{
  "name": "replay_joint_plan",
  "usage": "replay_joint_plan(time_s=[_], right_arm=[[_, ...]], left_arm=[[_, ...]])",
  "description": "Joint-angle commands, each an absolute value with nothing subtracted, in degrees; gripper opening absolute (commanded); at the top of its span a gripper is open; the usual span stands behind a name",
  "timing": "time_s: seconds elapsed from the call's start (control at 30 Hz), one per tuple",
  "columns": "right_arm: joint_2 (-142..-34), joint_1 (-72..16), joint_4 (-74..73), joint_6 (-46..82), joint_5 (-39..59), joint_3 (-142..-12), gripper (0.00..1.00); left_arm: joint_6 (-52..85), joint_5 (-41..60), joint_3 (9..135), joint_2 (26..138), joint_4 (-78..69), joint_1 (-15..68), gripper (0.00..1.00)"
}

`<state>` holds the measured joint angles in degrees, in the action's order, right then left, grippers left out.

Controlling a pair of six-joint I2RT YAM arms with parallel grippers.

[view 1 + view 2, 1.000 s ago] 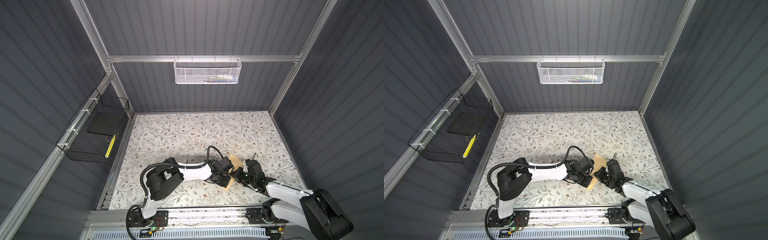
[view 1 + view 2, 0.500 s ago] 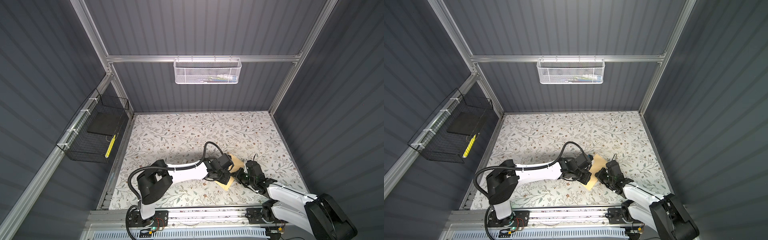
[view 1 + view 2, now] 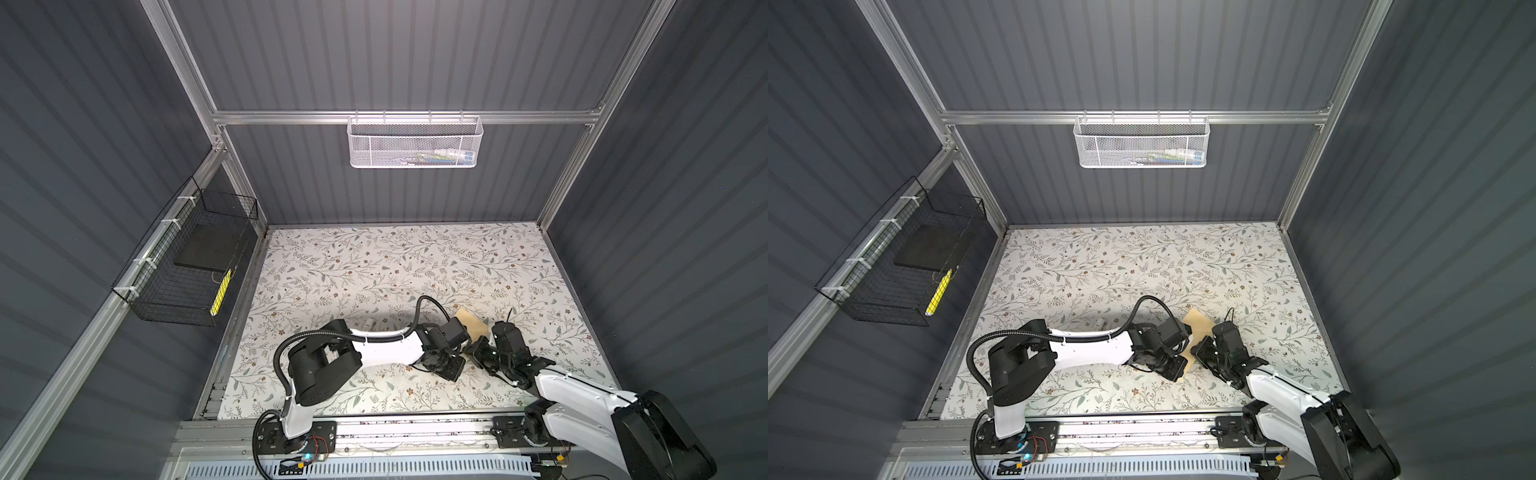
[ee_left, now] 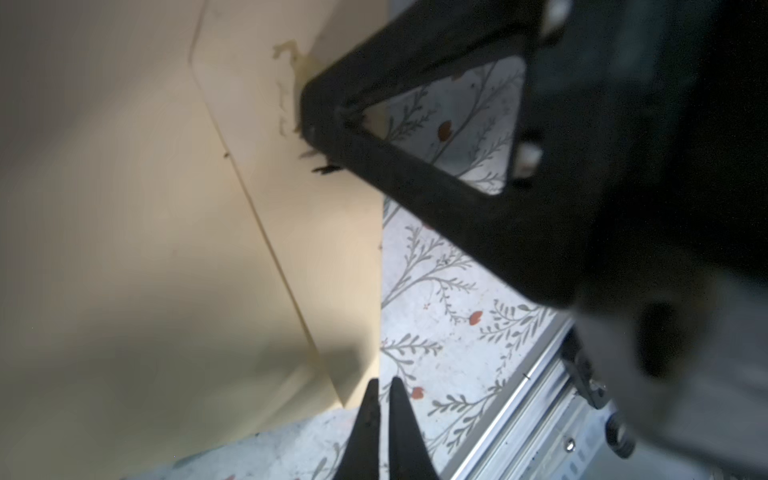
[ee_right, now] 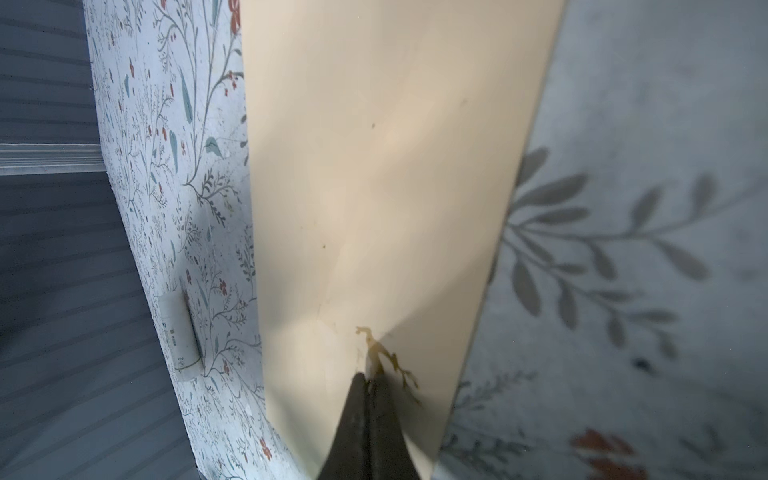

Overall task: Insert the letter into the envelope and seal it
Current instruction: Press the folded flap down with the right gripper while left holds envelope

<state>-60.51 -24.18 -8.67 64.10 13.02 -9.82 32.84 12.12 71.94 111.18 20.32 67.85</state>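
Observation:
The tan envelope (image 3: 471, 326) (image 3: 1200, 322) lies flat on the floral table, flap side up, and fills the left wrist view (image 4: 166, 208) and the right wrist view (image 5: 374, 187). My left gripper (image 3: 456, 374) (image 3: 1177, 372) (image 4: 384, 384) is shut at the envelope's near corner, with only table showing in the thin gap between its fingers. My right gripper (image 3: 469, 352) (image 3: 1195, 350) (image 5: 368, 378) is shut, its tips pressed down on the envelope at a yellowish glue smear (image 5: 386, 357). Its fingers (image 4: 415, 174) meet the flap. The letter is out of view.
A small white cylindrical stick (image 3: 368, 323) (image 5: 180, 332) lies on the table left of the envelope, behind my left forearm. A white mesh basket (image 3: 415, 143) hangs on the back wall and a black wire basket (image 3: 187, 266) on the left wall. An aluminium rail (image 3: 415, 428) runs along the front.
My left gripper has slid along the envelope toward its near corner, and the left elbow has swung out and back. The right gripper has stayed pressed on the envelope.

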Motion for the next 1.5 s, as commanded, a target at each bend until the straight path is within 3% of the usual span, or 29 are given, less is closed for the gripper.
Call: replay_joint_plan(time_s=[0.0,0.57,0.83,1.23,1.47], right_arm=[[-60.4,-24.8,-4.4,64.3,11.9,-9.5,0.0],[-62.7,-31.6,-7.4,69.6,9.2,-10.2,0.0],[-68.8,-24.6,-11.2,66.5,11.5,-10.5,0.0],[-66.4,-10.8,-4.2,59.1,12.2,-11.9,0.0],[-76.2,-4.6,-6.4,53.7,16.9,-19.5,0.0]], left_arm=[[32.8,9.9,70.8,112.9,23.9,68.1,0.08],[32.6,8.8,68.2,114.6,23.6,68.1,0.07],[32.9,9.4,66.5,114.9,22.5,68.1,0.06],[35.1,9.9,65.0,114.8,20.0,68.1,0.05],[35.4,11.1,65.5,116.2,19.1,68.0,0.05]])
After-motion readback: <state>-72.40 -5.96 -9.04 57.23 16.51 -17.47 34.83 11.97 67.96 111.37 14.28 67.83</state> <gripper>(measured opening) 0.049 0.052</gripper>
